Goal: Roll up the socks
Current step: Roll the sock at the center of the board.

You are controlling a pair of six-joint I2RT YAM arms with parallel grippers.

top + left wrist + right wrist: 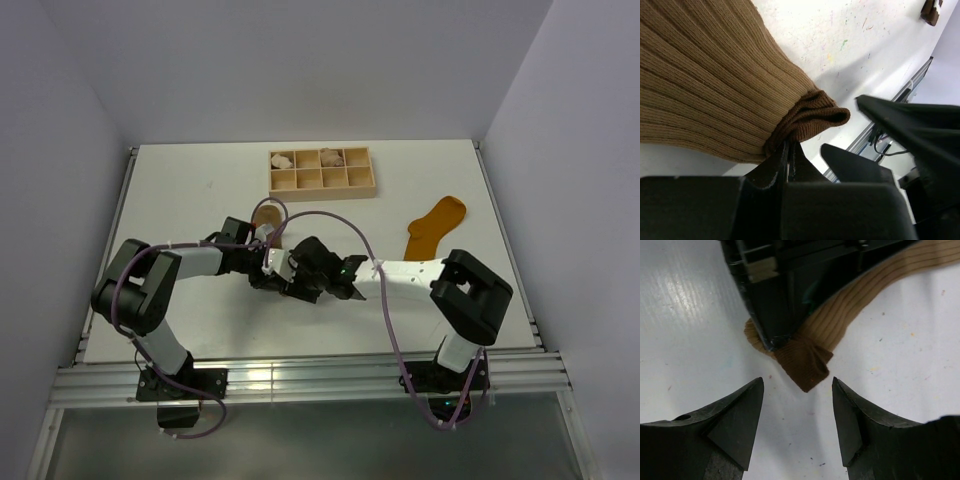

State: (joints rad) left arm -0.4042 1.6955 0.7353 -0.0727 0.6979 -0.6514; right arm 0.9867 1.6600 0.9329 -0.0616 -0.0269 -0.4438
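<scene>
Left jaws: clenched on the dark cuff (812, 117) of the tan-brown sock (700, 75), probably to anchor the end where rolling starts.
Sock place: flat, near the desk (180, 190) middle.
Right jaws: released, aimed at that cuff, not touching.
Mustard sock (435, 225): near the right edge, waiting.

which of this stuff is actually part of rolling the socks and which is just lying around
For the job: tan-brown sock, pinched at its dark cuff by the left gripper; mustard-orange sock, lying apart to the right; right gripper, open by that cuff.
Just lying about: wooden tray; pale fabric bundles in its far row.
</scene>
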